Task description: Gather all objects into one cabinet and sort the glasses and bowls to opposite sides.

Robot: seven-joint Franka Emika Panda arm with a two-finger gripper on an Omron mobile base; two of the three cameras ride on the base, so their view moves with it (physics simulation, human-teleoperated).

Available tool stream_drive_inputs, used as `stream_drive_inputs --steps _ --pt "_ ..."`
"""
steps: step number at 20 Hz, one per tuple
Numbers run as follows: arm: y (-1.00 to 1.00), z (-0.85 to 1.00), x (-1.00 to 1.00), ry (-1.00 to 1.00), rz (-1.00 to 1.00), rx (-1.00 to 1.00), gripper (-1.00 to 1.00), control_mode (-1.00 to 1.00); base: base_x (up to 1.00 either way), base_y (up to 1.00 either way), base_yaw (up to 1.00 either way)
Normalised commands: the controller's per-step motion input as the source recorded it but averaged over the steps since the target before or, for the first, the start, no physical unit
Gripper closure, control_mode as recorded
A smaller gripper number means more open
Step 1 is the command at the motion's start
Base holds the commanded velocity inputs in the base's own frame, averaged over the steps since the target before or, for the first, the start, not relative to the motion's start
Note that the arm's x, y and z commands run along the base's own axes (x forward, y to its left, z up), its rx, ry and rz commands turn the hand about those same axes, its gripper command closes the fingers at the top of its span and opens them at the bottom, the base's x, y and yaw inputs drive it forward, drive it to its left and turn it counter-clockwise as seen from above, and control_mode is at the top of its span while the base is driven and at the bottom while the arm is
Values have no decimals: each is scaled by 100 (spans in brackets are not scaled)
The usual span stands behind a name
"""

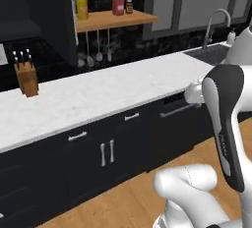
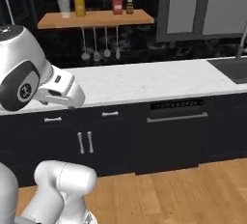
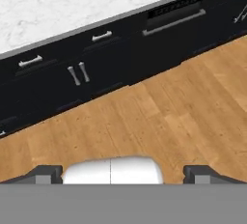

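Our tool hangs with its two dark fingertips spread wide apart, gripping nothing, above the wooden plank floor; beyond it we see black base cupboards beneath the white marble table; a wooden knife block stands there; jars sit on the wooden wall shelf; we cannot make out mugs, bowl or cabinet.

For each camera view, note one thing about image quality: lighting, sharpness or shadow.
Left base view: the white countertop is bright and evenly lit, the backsplash nearly black. Right base view: shelf jars look soft. Hand view: the wooden floor is evenly lit, without hard shadows.
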Motion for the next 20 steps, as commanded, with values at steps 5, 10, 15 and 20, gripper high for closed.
stream_drive_inputs --steps 5,10,15,20 --pt "0 0 0 0 0 0 -100 100 0 -9 -79" --pt "0 0 0 0 0 0 -100 100 0 0 -77" --pt "0 0 0 0 0 0 -100 100 0 0 -74" --pt "0 0 0 0 0 0 -100 100 0 -1 -72"
